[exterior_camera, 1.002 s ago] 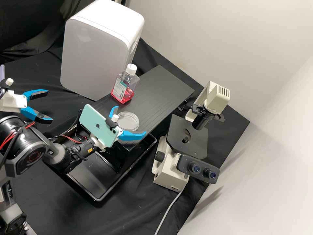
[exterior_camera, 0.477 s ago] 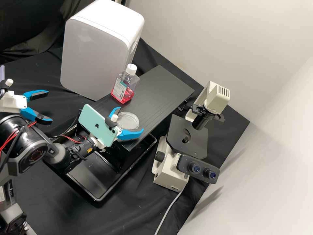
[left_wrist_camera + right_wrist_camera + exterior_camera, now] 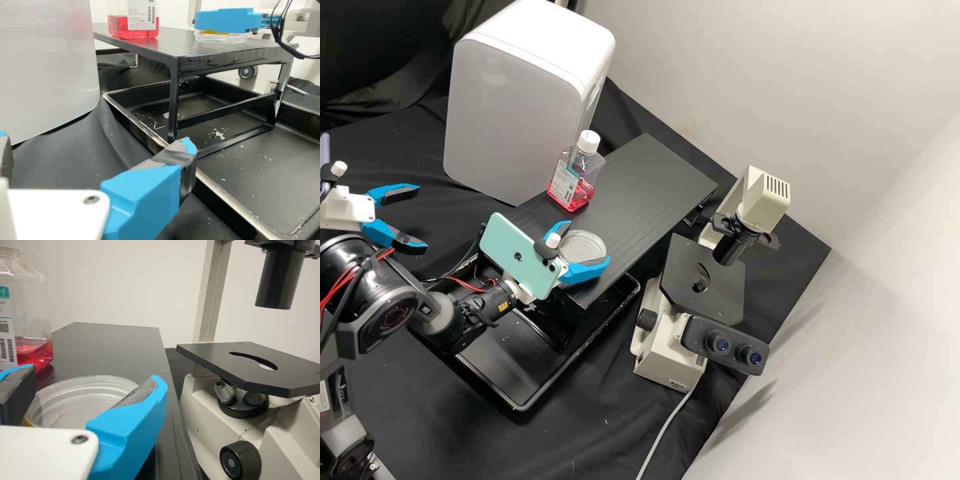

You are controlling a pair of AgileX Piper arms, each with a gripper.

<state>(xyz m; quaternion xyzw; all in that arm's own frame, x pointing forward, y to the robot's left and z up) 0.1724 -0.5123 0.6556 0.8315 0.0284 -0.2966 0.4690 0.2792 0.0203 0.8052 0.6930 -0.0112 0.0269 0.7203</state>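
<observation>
Two tools, one dish. The right tool (image 3: 585, 243) sits at the end of the black rack (image 3: 647, 180) nearest the arms. Its blue fingers are spread about as wide as the clear round dish (image 3: 583, 248) lying on the rack there, one finger on each side and the pads at or just beside the rim. Whether they press on the dish cannot be made out.

In the high view these fingers cover the dish's near edge, and a green phone (image 3: 520, 257) on the arm hides the rack's corner. In the right wrist view the dish (image 3: 75, 400) lies between the fingers of the right tool (image 3: 92, 379), and the bottle (image 3: 20, 315) of red liquid farther along the rack is cut off at the neck. The microscope (image 3: 250, 390) beside the rack is cut off as well.

The left tool (image 3: 420, 216) hangs well away from the rack, over the table (image 3: 420, 133) near the white box (image 3: 520, 93), wide open and empty. One finger of the left tool (image 3: 95, 142) is cut off in its own view, which looks under the rack into the black tray (image 3: 150, 135).

Compared with a second ago, the right tool's fingers have drawn in towards the dish. The dish, the bottle and the left tool are where they were.
</observation>
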